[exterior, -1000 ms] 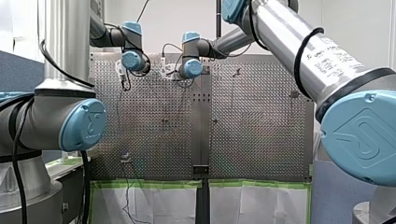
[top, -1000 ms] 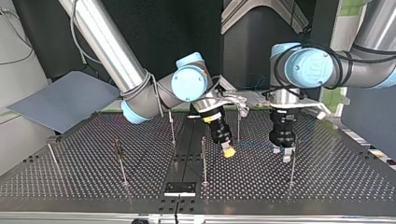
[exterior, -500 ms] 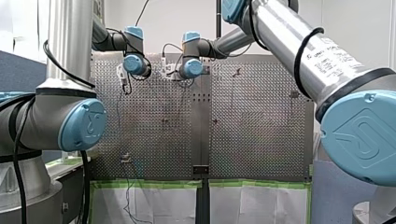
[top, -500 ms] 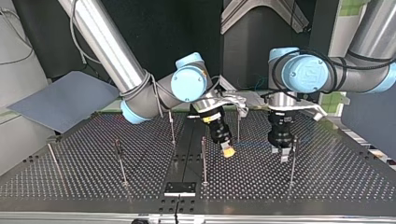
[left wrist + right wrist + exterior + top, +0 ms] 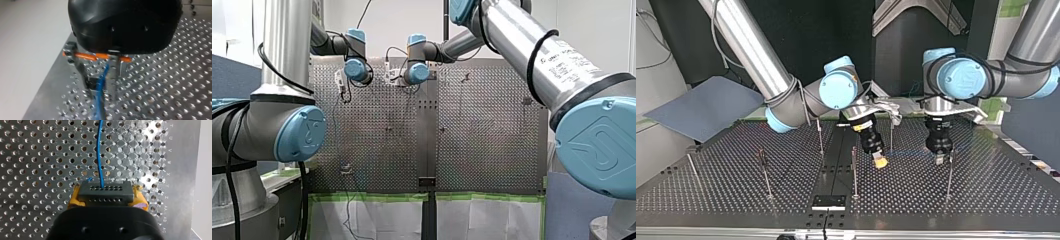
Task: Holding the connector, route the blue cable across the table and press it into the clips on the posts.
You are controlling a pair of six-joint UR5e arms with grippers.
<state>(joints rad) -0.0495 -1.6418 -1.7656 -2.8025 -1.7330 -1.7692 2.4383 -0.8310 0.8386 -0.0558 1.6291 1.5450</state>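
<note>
In the right wrist view, my right gripper (image 5: 106, 200) is clamped with its yellow pads (image 5: 72, 201) on a dark connector (image 5: 105, 191) that has rows of small holes. The blue cable (image 5: 100, 157) comes out of the connector and runs straight ahead of the gripper, over the perforated table (image 5: 37, 157).

In the left wrist view, the blue cable passes directly under my left gripper (image 5: 100, 92), below a thin orange bar (image 5: 85, 56). This view is blurred, so I cannot tell if the gripper is closed on the cable or only stands over it.

In the top view, my right gripper stands tilted in the centre of the frame. My left gripper (image 5: 941, 159) is right of centre, close to one thin post (image 5: 949, 177). Other posts stand at the lower left and the centre. I see no cable in any clip, and the clips are too small to read.

In the front view, both wrists are in the upper middle of the frame, at the far end of the table.

I judge the task is at an early part. The connector is held and the cable is at both grippers, but the routing across the table and the pressing into the clips are left to do.
</note>
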